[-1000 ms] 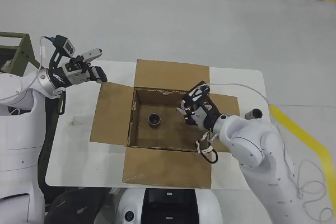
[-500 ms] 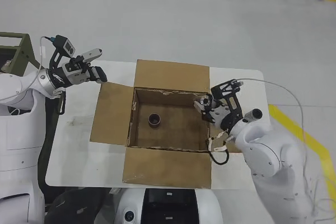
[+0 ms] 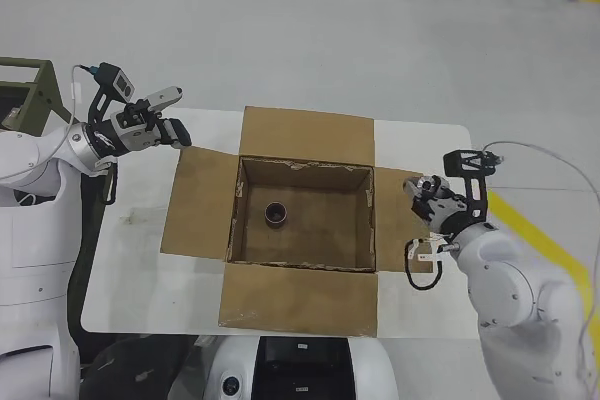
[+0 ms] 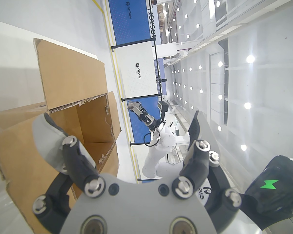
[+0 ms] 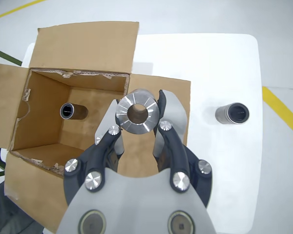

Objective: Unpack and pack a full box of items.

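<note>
An open cardboard box (image 3: 305, 133) sits mid-table with its flaps spread. On its floor stands a dark metal sleeve (image 3: 276, 213) (image 5: 72, 111). My right gripper (image 3: 423, 192) (image 5: 138, 101) hangs over the box's right flap, shut on a slotted steel cylinder (image 5: 137, 114) held end-on. On the white table beyond that flap stands a second steel sleeve (image 5: 232, 113). My left gripper (image 3: 177, 115) (image 4: 122, 127) stays open and holds nothing, raised beside the box's left flap (image 4: 70, 74).
The white table (image 3: 140, 260) has bare surface left of the box and a narrower strip to its right (image 5: 222, 74). A dark green frame (image 3: 20, 90) stands off the table's far left corner.
My right gripper has moved right with the steel cylinder, to over the right flap. The left arm has stayed still.
</note>
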Robot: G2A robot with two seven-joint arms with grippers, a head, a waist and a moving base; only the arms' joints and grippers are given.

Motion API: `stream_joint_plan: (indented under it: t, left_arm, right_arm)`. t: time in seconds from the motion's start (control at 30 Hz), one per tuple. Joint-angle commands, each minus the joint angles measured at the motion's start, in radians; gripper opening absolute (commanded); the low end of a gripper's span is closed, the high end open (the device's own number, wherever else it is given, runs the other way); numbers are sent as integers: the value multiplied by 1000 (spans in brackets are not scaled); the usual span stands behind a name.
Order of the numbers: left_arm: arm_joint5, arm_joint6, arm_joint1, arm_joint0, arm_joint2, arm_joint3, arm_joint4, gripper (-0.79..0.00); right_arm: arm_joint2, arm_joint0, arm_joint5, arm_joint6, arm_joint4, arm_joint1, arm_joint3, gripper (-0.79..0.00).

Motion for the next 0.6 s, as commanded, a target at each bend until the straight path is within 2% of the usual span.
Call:
stream_joint_plan:
  t: [0.0, 0.57]
  left_arm:
    - [0, 0, 0, 0, 0, 0, 0, 0]
    - [0, 0, 0, 0, 0, 0, 0, 0]
  right_arm:
    - [22, -9, 16, -5, 9, 1, 13, -785]
    - [156, -16, 58, 19, 10, 11, 135, -785]
